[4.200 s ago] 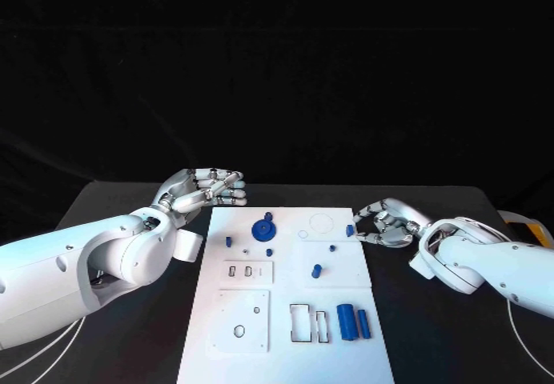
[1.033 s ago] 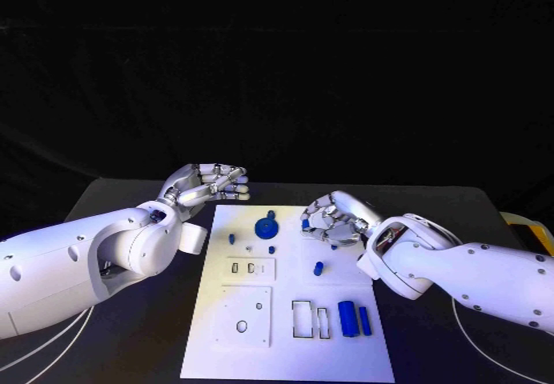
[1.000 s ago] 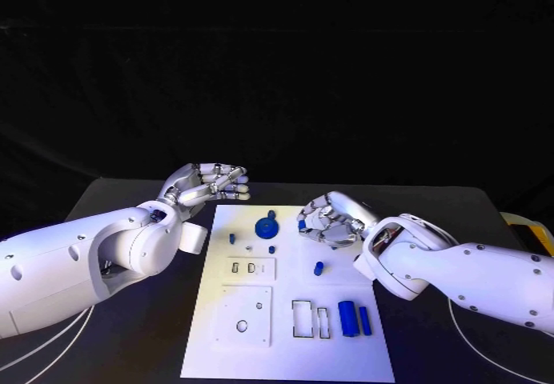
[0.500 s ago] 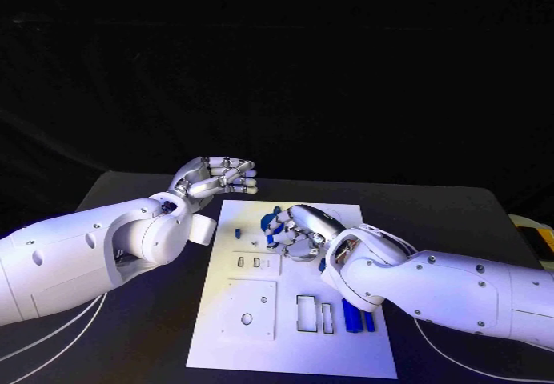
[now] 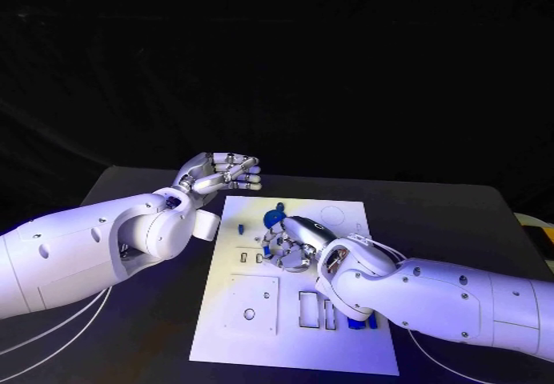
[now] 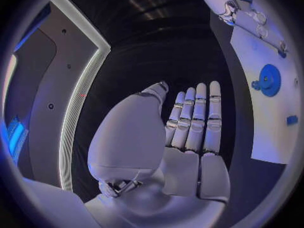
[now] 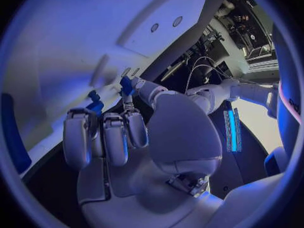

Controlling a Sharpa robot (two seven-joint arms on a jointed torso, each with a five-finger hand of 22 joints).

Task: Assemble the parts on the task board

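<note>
Right hand [image 5: 291, 244] is down over the middle of the task board [image 5: 347, 220] now, having swung in from the board's right edge across the last few seconds, and from the wrist view it pinches a small blue peg [image 7: 126, 84] at its fingertips, the other fingers curled alongside. It sits just beside the blue gear [image 5: 274, 218], which stands on the board's far half, so I'd say it's carrying that peg toward a seat near the gear or the little slots below it; exactly which hole I can't tell, the hand covers that patch. Left hand [image 5: 224, 172] hovers off the board's far left corner, over the black table [image 5: 138, 188], fingers drawn in loosely and holding nothing, same place as a moment ago. Nearer the robot, the grey panel [image 5: 248, 298] with its oval hole lies untouched, and two blue cylinders [image 5: 360, 320] peek out from under the right forearm. That forearm lies across the board's right half, so the room is tight there; the left side and far edge are open for withdrawing.
</note>
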